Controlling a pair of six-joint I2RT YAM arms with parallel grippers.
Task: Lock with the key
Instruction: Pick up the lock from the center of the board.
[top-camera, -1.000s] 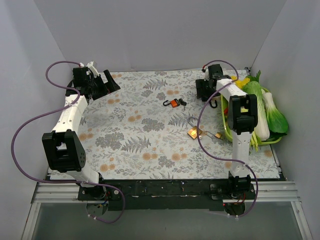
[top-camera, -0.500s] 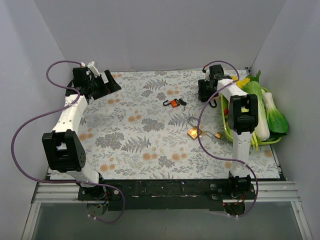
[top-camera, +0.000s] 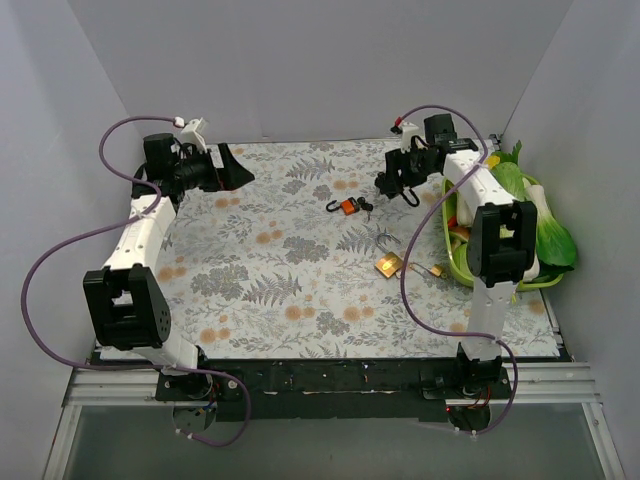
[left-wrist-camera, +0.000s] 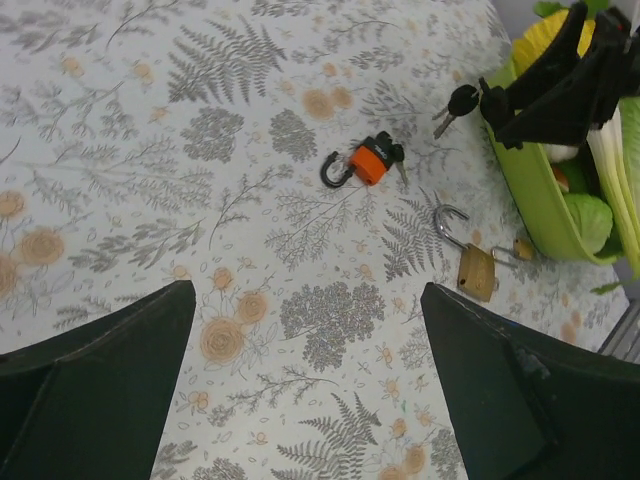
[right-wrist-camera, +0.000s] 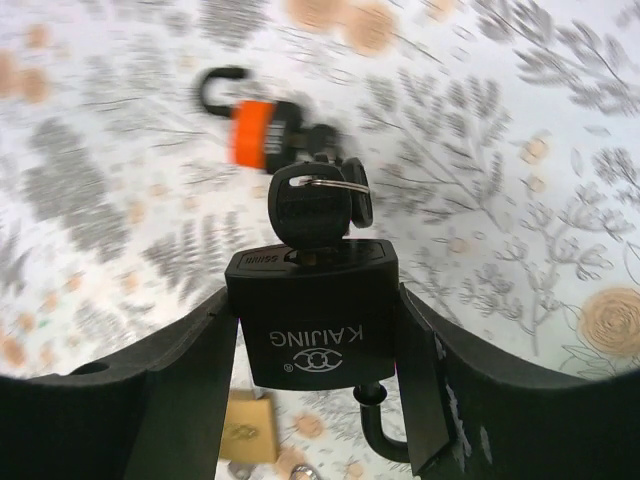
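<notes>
Over the far right of the table (top-camera: 300, 290), beside the green basket (left-wrist-camera: 535, 195), right gripper (top-camera: 398, 183) was clamped on the black padlock (right-wrist-camera: 318, 325) with the key (right-wrist-camera: 315, 208) seated; shackle looked open, but the view was blurry. Left gripper (top-camera: 225, 166) was spread wide, empty, well apart. Risk: turning the key could twist the lock out of the pads. Orange padlock (top-camera: 348, 206) and brass padlocks (top-camera: 388, 265) lay underneath, in the way of a set-down.

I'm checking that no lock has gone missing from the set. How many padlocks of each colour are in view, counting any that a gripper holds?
orange padlock, on the table: 1
brass padlocks, on the table: 2
black padlock, held in the right gripper: 1
Total: 4 padlocks
</notes>
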